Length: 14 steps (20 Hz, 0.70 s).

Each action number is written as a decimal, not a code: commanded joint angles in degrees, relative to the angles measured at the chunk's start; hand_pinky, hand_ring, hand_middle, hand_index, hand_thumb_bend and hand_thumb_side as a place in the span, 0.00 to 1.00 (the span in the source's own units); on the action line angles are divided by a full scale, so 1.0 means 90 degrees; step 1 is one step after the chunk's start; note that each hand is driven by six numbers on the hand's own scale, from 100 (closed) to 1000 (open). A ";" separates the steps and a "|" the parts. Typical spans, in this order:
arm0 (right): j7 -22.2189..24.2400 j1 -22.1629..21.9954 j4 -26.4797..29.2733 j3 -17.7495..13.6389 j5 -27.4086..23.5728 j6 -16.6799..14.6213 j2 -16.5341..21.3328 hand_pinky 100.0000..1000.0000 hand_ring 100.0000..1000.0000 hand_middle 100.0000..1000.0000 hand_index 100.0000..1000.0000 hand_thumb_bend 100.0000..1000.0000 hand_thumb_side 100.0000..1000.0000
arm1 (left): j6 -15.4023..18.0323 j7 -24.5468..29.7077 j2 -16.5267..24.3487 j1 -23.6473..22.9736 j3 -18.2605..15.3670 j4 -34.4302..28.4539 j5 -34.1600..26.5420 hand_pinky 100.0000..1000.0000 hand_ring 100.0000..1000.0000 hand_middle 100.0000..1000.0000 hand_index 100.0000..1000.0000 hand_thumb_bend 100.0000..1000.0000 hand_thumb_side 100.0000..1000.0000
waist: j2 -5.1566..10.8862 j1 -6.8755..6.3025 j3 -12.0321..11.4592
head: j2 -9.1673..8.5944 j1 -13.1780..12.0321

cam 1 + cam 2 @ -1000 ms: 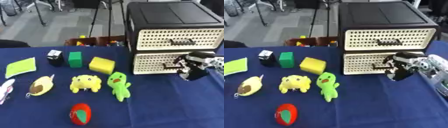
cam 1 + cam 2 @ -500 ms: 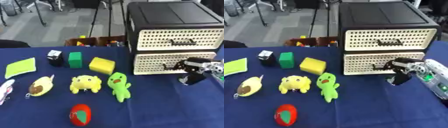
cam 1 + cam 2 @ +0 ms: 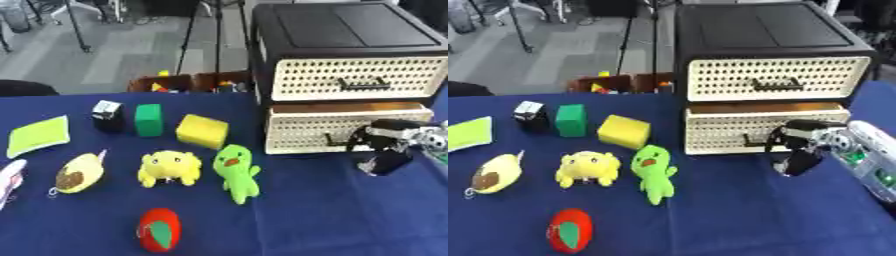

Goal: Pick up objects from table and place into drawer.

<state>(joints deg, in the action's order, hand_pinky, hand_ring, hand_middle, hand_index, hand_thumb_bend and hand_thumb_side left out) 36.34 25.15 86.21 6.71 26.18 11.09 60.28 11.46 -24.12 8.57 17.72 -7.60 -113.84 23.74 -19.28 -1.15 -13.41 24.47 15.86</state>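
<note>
A black cabinet (image 3: 346, 30) with two cream perforated drawers stands at the table's back right. Its upper drawer (image 3: 354, 80) is closed. The lower drawer (image 3: 346, 127) stands out a little, with a brown gap along its top. My right hand (image 3: 800, 147) is in front of that drawer, fingers curled at its dark handle (image 3: 756, 141). On the blue cloth lie a green plush (image 3: 234, 170), a yellow plush (image 3: 169, 167), a yellow block (image 3: 203, 131), a green block (image 3: 149, 120), a black-and-white cube (image 3: 108, 114), a lime pad (image 3: 37, 135), a yellow-brown plush (image 3: 77, 172) and a red toy (image 3: 159, 230).
A white and pink object (image 3: 7, 180) pokes in at the left edge. Behind the table a brown box (image 3: 188, 82) holds small coloured things, and stand legs rise from the grey floor. My right forearm (image 3: 868, 160) reaches in from the right edge.
My right hand has dropped lower and come toward the table's front, still at the lower drawer's handle. The lower drawer has slid out slightly. The toys have stayed in place.
</note>
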 commanded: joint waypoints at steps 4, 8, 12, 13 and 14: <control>0.0073 -0.0268 0.0420 -0.0092 0.0107 0.0079 0.0276 0.00 0.24 0.03 0.73 0.00 0.14 | -0.0013 -0.0002 0.0081 0.0034 -0.0020 -0.0084 -0.0022 0.39 0.61 0.60 0.75 0.01 0.76 | 0.0090 -0.0013 0.0043 | -0.0071 -0.0050; 0.0066 -0.0661 0.0867 -0.0173 0.0104 0.0079 0.0349 0.00 0.24 0.03 0.73 0.00 0.14 | -0.0017 -0.0005 0.0086 0.0031 -0.0027 -0.0084 -0.0019 0.39 0.61 0.61 0.75 0.01 0.76 | 0.0087 -0.0021 0.0084 | -0.0085 -0.0097; 0.0014 -0.1064 0.1347 -0.0273 0.0091 0.0150 0.0397 0.00 0.24 0.03 0.72 0.00 0.13 | -0.0015 -0.0009 0.0089 0.0036 -0.0034 -0.0084 -0.0015 0.40 0.61 0.61 0.75 0.01 0.76 | 0.0092 -0.0032 0.0125 | -0.0097 -0.0125; 0.0004 -0.1162 0.1463 -0.0296 0.0078 0.0179 0.0407 0.00 0.24 0.03 0.72 0.00 0.13 | -0.0017 -0.0012 0.0089 0.0037 -0.0036 -0.0084 -0.0013 0.40 0.61 0.61 0.75 0.01 0.76 | 0.0094 -0.0033 0.0131 | -0.0099 -0.0130; -0.0008 -0.1269 0.1581 -0.0315 0.0061 0.0202 0.0412 0.00 0.24 0.03 0.72 0.00 0.13 | -0.0017 -0.0015 0.0089 0.0039 -0.0038 -0.0084 -0.0011 0.40 0.61 0.61 0.75 0.01 0.76 | 0.0095 -0.0036 0.0137 | -0.0110 -0.0138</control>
<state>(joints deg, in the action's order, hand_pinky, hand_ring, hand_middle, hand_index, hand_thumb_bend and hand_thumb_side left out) 36.17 14.04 98.45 3.96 26.67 12.71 62.15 11.40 -24.17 8.57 17.68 -7.61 -113.84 23.73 -19.28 -1.40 -12.17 24.30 14.77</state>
